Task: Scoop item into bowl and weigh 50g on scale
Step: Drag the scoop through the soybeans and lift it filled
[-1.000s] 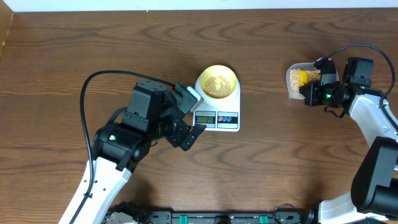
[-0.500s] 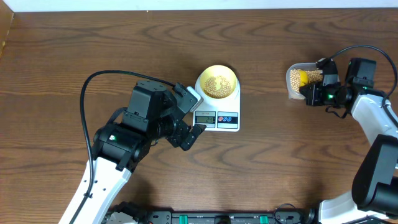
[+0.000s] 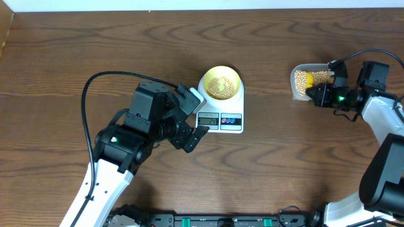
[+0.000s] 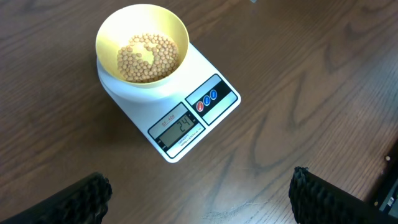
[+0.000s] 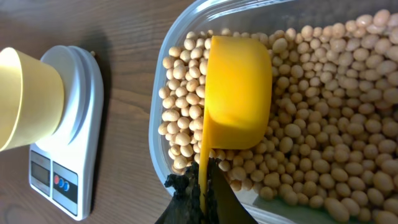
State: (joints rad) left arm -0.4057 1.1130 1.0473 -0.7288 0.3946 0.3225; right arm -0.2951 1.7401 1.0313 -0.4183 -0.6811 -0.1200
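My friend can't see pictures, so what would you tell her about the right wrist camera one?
The right gripper is shut on the handle of a yellow scoop whose cup sits in a clear tub of tan beans. At the picture's left, a pale-yellow bowl stands on a white scale.

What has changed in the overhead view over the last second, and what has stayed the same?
The right arm shifted slightly toward its own right. Its end effector stayed shut on the yellow scoop, which remains in the clear tub of soybeans. Nothing was picked up or released. The open left end effector, the scale and the pale-yellow bowl on it did not move.
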